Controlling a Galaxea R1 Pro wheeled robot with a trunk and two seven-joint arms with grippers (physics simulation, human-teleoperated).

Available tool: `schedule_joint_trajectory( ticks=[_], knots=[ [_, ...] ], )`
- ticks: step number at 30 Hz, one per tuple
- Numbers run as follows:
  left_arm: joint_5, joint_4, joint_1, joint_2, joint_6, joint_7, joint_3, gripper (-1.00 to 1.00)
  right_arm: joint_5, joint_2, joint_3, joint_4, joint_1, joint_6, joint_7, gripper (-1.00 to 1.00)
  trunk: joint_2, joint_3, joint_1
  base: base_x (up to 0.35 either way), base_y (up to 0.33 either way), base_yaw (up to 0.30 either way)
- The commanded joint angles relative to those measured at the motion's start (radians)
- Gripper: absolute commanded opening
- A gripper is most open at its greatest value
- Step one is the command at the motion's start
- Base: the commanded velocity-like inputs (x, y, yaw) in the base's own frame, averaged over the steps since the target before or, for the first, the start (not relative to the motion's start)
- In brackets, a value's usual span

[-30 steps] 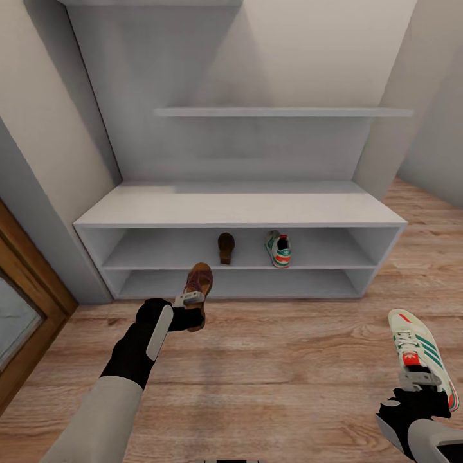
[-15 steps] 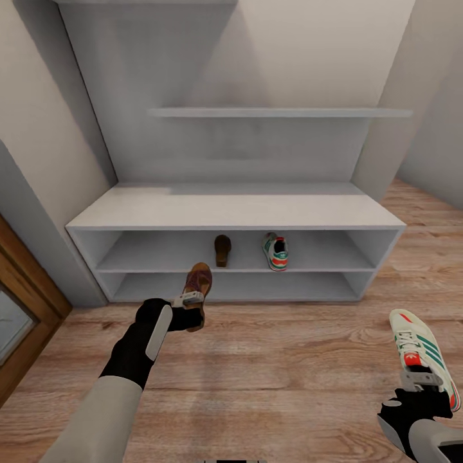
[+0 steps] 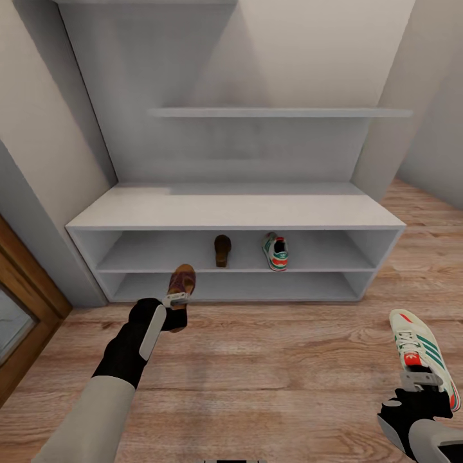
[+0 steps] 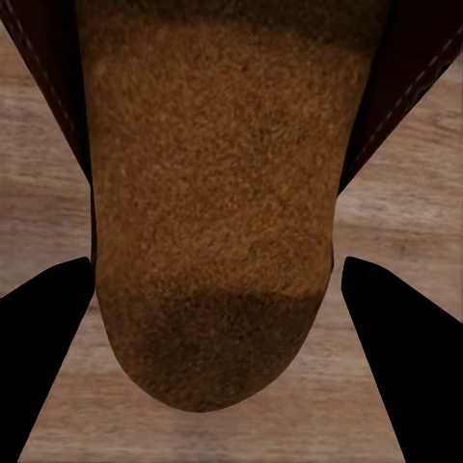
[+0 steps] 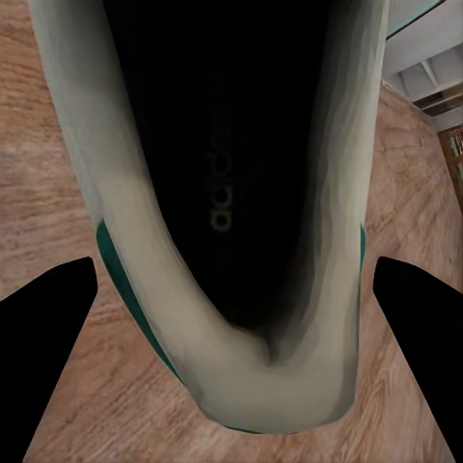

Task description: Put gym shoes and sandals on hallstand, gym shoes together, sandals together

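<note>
Your left claw (image 3: 178, 301) is grasping a sandal (image 3: 181, 283); its mate (image 3: 222, 249) rests ahead on the hallstand (image 3: 231, 212) shelf, so slide yours in just beside it. Your right claw (image 3: 421, 381) is grasping a gym shoe (image 3: 421, 350).

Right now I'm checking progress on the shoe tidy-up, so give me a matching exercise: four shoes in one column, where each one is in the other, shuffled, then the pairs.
Things:
1. sandal on the rack
2. gym shoe on the rack
3. second sandal
4. second gym shoe

Places:
A. held in the right gripper, above the corridor floor
B. upper open shelf of the hallstand, right of its neighbour
C. held in the left gripper, in front of the hallstand
D. upper open shelf, left of its neighbour

Pairs: 1-D, 2-B, 3-C, 4-A
</note>
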Motion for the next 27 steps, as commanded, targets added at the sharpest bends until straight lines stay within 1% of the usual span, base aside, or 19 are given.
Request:
schedule_joint_trajectory(
  ticks=[1, 14, 20, 27],
  knots=[
    [0.011, -0.001, 0.000, 0.000, 0.003, 0.012, -0.002, -1.00, 0.002, 0.000, 0.001, 0.005, -0.002, -0.007, -0.002, -1.00, 0.000, -0.001, 0.000, 0.000, 0.000, 0.000],
    [0.013, 0.006, 0.000, 0.000, 0.004, 0.015, -0.002, -1.00, 0.002, 0.001, 0.001, 0.005, 0.005, -0.006, -0.002, -1.00, 0.000, -0.001, 0.000, 0.000, 0.000, 0.000],
    [0.014, 0.007, 0.000, -0.003, 0.004, 0.014, -0.012, -1.00, 0.003, 0.000, 0.001, 0.003, 0.006, -0.005, -0.008, -1.00, 0.000, -0.001, 0.000, 0.000, 0.000, 0.000],
    [0.015, 0.008, 0.000, -0.004, 0.005, 0.013, -0.015, -1.00, 0.003, 0.000, 0.002, 0.003, 0.006, -0.005, -0.007, -1.00, 0.000, -0.001, 0.000, 0.004, 0.000, 0.000]
  ],
)
